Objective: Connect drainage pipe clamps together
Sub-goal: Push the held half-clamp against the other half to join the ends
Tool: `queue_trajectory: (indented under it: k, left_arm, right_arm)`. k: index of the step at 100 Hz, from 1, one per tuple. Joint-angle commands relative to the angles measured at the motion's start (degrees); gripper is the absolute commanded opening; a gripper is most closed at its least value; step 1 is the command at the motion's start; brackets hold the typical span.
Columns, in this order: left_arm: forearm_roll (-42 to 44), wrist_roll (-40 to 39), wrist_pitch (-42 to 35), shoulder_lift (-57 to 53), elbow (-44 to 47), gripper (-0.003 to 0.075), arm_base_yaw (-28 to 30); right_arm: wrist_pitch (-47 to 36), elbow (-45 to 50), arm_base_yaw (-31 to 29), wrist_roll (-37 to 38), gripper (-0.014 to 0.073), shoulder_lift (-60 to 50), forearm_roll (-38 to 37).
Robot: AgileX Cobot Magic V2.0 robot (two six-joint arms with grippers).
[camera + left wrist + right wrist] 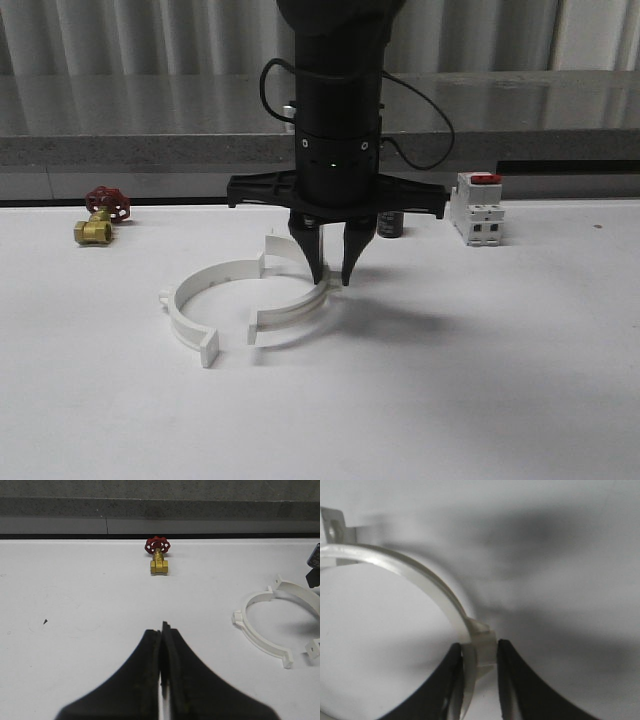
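Observation:
Two white drainage pipe clamps, the left one on the white table and the right one held just above it, have their open sides facing each other and their ends offset and apart. The left clamp (pixel 215 273) (pixel 260 642) lies free. My right gripper (pixel 333 278) (pixel 479 647) points straight down and is shut on the curved band of the right clamp (pixel 290 312) (pixel 420 572), at a small raised block on its outer side. That clamp's end tab (pixel 334 526) has a hole in it. My left gripper (pixel 162 627) hovers over bare table well to the left of the clamps, shut on nothing.
A brass valve with a red handwheel (pixel 100 218) (pixel 158 560) sits at the back left. A white breaker with a red top (pixel 477 208) and a small dark cylinder (pixel 390 222) stand at the back right. A grey ledge (pixel 150 140) runs along the table's far edge.

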Motion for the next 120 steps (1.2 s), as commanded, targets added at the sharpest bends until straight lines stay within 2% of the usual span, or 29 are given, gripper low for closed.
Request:
queue_trajectory:
  k: [1, 120]
  left_arm:
    - [-0.6, -0.1, -4.8, 0.2, -1.5, -0.002, 0.2]
    - [-0.6, -0.1, -4.8, 0.2, -1.5, -0.002, 0.2]
  right_arm:
    - [-0.4, -1.7, -0.1, 1.2, 0.0048, -3.4, -1.4]
    - [-1.2, -1.5, 0.8, 7.9, 0.0048, -2.4, -0.9]
